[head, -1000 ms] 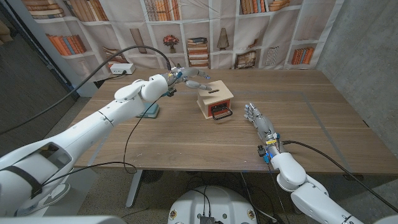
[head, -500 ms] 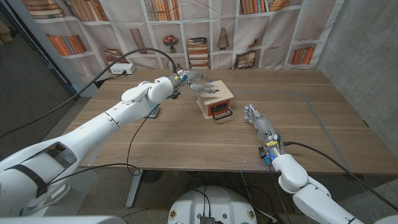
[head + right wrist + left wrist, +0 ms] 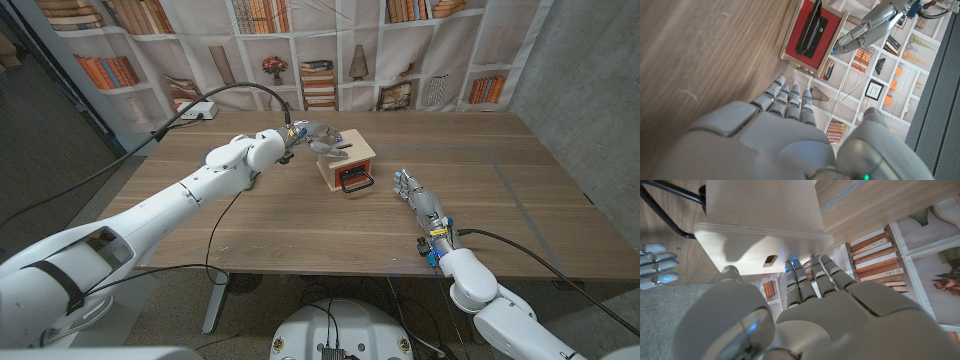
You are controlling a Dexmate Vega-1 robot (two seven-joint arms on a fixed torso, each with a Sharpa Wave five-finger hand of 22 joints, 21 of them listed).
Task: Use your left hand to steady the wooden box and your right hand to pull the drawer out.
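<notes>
Left robot hand [image 3: 322, 135] upper centre of frame — fingers spread over the top of the small light wooden box [image 3: 346, 159], contact unclear. Right robot hand [image 3: 416, 194] right of centre, fingers extended, holding nothing — near the box's red-fronted drawer [image 3: 351, 177] on the wooden surface [image 3: 300, 230].

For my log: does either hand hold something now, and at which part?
Nothing is gripped. The left hand reaches over the box top; contact cannot be told. The right hand is apart from the box.
</notes>
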